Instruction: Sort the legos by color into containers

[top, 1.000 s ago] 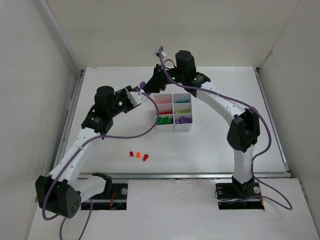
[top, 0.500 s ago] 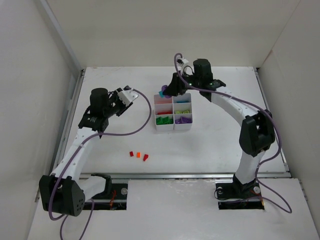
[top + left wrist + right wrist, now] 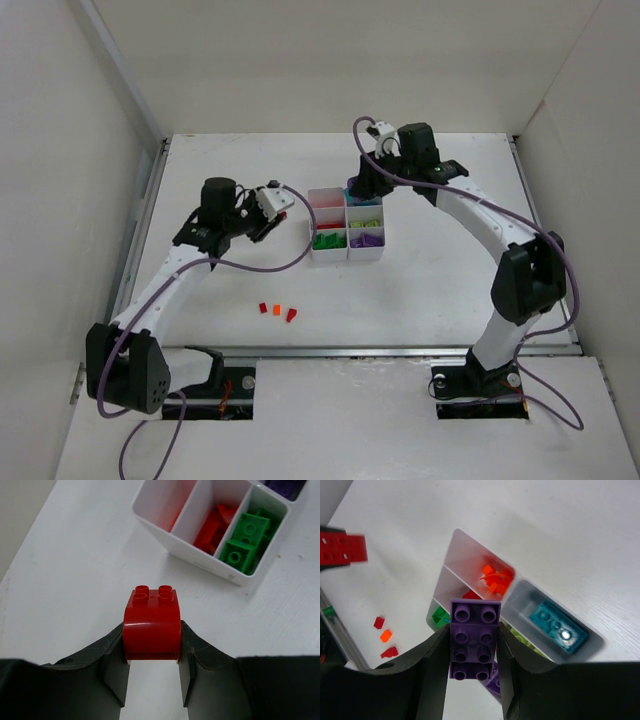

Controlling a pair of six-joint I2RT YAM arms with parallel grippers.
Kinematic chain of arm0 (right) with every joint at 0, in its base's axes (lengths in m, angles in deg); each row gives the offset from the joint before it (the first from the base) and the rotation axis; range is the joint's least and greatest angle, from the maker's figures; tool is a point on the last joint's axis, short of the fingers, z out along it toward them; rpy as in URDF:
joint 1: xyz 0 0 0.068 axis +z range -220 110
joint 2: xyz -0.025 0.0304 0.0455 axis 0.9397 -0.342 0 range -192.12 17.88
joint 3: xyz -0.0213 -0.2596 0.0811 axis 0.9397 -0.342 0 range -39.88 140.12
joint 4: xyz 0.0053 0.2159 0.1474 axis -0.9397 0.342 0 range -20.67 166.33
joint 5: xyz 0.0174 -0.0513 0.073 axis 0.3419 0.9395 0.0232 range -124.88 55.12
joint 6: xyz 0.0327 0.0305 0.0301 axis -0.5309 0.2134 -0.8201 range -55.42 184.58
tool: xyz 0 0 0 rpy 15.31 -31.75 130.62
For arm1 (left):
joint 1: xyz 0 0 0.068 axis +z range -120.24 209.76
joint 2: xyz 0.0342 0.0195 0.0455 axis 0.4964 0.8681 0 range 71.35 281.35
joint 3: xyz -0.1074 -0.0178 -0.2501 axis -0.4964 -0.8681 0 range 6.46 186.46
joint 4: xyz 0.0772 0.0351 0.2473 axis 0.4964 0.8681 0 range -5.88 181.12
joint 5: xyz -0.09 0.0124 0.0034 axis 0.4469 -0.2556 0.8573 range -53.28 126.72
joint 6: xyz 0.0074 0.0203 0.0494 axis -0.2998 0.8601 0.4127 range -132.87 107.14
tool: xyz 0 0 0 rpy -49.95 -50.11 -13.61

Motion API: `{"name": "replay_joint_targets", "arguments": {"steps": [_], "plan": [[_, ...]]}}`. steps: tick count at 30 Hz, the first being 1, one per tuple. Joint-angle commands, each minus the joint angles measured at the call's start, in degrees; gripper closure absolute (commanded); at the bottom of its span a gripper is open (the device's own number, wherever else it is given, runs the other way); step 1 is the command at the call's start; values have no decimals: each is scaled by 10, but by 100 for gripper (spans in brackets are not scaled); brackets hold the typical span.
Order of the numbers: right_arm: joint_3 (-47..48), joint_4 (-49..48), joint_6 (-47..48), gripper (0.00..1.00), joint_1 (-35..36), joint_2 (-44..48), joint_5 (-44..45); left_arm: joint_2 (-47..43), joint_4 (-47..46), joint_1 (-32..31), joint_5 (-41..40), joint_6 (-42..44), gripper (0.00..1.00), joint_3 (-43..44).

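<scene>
Legos mostly sorted; three bricks were held in the air and three bits lay loose.

Risks, left first. Left gripper (image 3: 152, 642) was clamped on a red brick (image 3: 152, 622), clear of the table (image 3: 420, 290) and left of the tray (image 3: 200, 562). The red cell (image 3: 212, 527) is the middle one of the left column, between orange and green. Walls are thin, so a release slightly off would probably land the brick in a neighbour or perch it on a wall.

Three loose bits (image 3: 276, 311), two red and one orange, lay towards the near edge, well apart from the tray. Small, so likely fiddly to pinch.

Right gripper (image 3: 475, 652) was clamped on a purple brick (image 3: 475, 630), with a cyan one joined beneath it, above the tray's far end, by the cyan cell (image 3: 555, 625). The purple cell (image 3: 367, 240) is near right, so letting go there would probably mix colours. With both arms close to the tray, they could collide.

Positions. Red brick sat between the left fingers, gripped by its flat sides, studs pointing away from the wrist. Purple brick sat between the right fingers, gripped by its long sides, studs facing the wrist camera.
</scene>
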Motion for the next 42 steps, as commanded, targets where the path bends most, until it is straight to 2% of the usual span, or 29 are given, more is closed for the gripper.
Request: {"name": "replay_joint_targets", "arguments": {"steps": [1,7,12,16,23,31,37,42], "plan": [[-13,-31,-4,100,-18,55,53,23,2,-28,43,3,100,26],[-37,-31,-4,100,-35,90,127,85,-54,-85,38,21,100,39],[-65,-56,-4,100,-41,125,133,143,-96,-112,33,16,100,80],[-65,-49,8,100,-46,125,133,194,-96,-129,7,16,100,124],[-65,-49,14,100,-51,125,133,265,9,-140,-5,88,99,199],[-59,-44,19,100,-57,120,128,270,34,-145,15,107,95,193],[-59,-39,19,100,-57,120,117,260,34,-145,5,113,82,183],[-59,-39,19,100,-57,126,117,254,39,-145,10,119,82,171]]}}
